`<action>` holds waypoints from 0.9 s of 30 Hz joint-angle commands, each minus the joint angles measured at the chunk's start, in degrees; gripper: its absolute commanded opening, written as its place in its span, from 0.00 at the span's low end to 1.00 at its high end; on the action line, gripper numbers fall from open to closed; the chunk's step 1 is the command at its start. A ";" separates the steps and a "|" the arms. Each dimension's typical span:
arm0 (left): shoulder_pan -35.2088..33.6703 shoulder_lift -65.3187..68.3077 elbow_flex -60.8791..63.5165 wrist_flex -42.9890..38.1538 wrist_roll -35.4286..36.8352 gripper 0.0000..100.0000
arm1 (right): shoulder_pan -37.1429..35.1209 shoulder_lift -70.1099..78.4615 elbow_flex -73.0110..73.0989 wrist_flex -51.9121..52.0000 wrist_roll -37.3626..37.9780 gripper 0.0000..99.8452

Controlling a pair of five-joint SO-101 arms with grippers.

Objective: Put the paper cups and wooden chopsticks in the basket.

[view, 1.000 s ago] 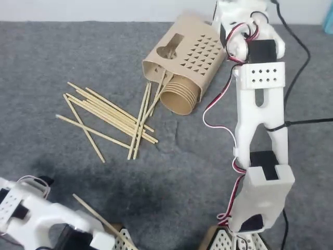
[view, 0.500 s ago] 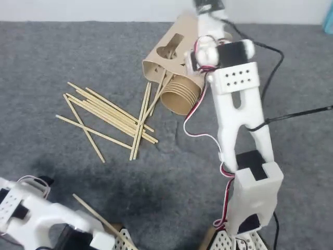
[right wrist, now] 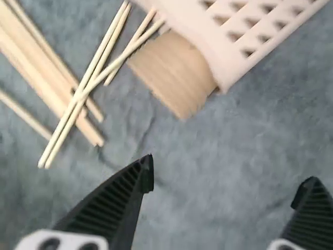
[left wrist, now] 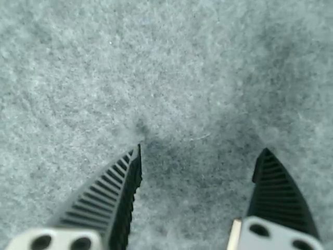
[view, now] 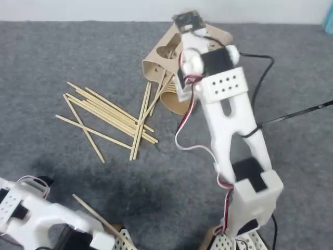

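Note:
A tan perforated basket (view: 161, 57) lies on its side at the back of the grey carpet. A stack of paper cups (view: 169, 101) pokes out of its mouth. Several wooden chopsticks (view: 109, 117) are scattered to its left, some leaning into the mouth. My right arm (view: 223, 104) stretches from the front edge over the basket and covers part of the cups. In the right wrist view my right gripper (right wrist: 229, 182) is open and empty above carpet, a short way from the cups (right wrist: 174, 73), the basket (right wrist: 239, 26) and the chopsticks (right wrist: 78, 94). My left gripper (left wrist: 202, 156) is open over bare carpet.
My left arm (view: 41, 219) sits folded at the front left corner. A single chopstick (view: 99, 219) lies against it. A black cable (view: 296, 112) runs off to the right from my right arm. Open carpet spreads across the middle and left.
My right arm has swung left from beside the basket to above it and the cups. The left arm, basket, cups and chopsticks have stayed put.

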 commanded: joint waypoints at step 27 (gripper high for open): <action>0.35 -1.41 -0.22 -0.88 -0.70 0.33 | -0.57 -40.04 93.89 -92.97 4.40 0.41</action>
